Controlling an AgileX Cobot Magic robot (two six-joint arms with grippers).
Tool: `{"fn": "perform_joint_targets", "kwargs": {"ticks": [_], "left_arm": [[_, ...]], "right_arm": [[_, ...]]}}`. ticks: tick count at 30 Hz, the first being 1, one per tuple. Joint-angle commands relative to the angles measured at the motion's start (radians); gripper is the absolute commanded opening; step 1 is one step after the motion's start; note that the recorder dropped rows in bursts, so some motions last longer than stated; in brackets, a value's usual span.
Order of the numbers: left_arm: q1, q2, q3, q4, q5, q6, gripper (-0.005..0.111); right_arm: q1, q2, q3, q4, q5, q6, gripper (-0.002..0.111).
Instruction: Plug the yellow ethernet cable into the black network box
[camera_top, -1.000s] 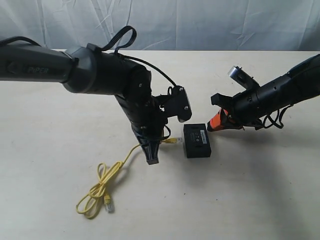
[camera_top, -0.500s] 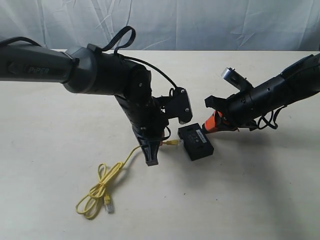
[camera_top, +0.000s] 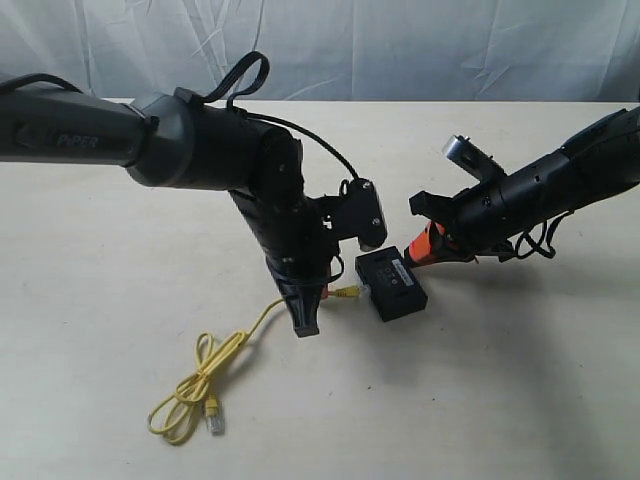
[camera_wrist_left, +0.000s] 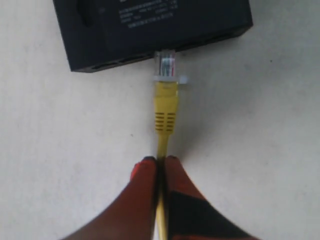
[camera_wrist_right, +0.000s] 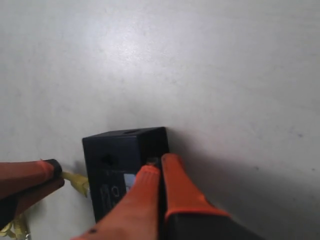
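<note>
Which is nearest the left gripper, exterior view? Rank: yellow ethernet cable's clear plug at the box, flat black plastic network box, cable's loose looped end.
1. Clear plug, beside the left gripper.
2. Black network box, just beyond.
3. Loose looped end, far lower left.

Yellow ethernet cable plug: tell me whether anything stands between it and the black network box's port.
Nothing visible does. The clear plug meets the black network box at its port side. The left gripper pinches the yellow ethernet cable behind the boot; the shut right gripper touches the box's far side, outside the path.
</note>
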Motion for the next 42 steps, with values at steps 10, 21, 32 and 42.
{"fn": "perform_joint_targets", "kwargs": {"ticks": [10, 21, 32, 42], "left_arm": [[-0.002, 0.003, -0.004, 0.013, -0.051, -0.043, 0.0], [-0.006, -0.01, -0.004, 0.024, 0.007, -0.09, 0.0], [-0.013, 0.002, -0.004, 0.011, 0.015, -0.137, 0.0], [-0.013, 0.003, -0.004, 0.001, -0.032, -0.137, 0.0]], "right_arm": [[0.001, -0.005, -0.002, 0.002, -0.003, 0.0, -0.001], [0.001, -0.005, -0.002, 0.013, -0.003, 0.013, -0.001], [-0.062, -0.005, -0.002, 0.025, 0.013, 0.029, -0.001], [-0.051, -0.005, -0.002, 0.031, 0.013, 0.029, -0.001]]}}
